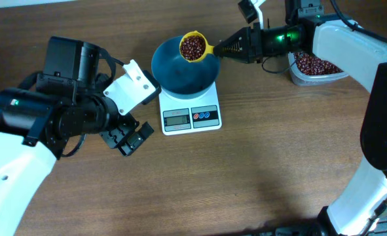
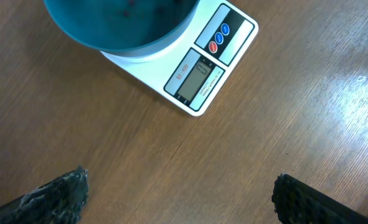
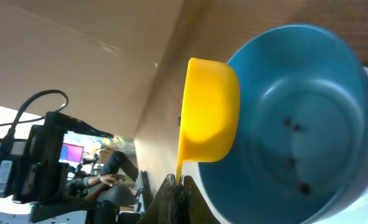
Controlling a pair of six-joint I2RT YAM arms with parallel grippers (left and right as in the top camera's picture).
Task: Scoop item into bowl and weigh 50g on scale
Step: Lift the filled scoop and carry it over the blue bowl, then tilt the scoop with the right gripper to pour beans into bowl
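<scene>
The blue bowl (image 1: 180, 73) stands on the white scale (image 1: 191, 117). My right gripper (image 1: 229, 48) is shut on the handle of a yellow scoop (image 1: 194, 46) full of red-brown beans, held over the bowl's far rim. In the right wrist view the scoop (image 3: 210, 112) shows from below beside the bowl (image 3: 333, 81), which holds a few loose beans (image 3: 294, 127). My left gripper (image 1: 128, 137) is open and empty, high over the table left of the scale; its view shows the scale (image 2: 210, 68) and the bowl (image 2: 118, 28) ahead.
A clear tub (image 1: 316, 68) of beans stands at the back right, behind my right arm. The white wrist block of my left arm (image 1: 133, 86) sits close to the bowl's left side. The scale's display (image 1: 177, 118) reads 0.
</scene>
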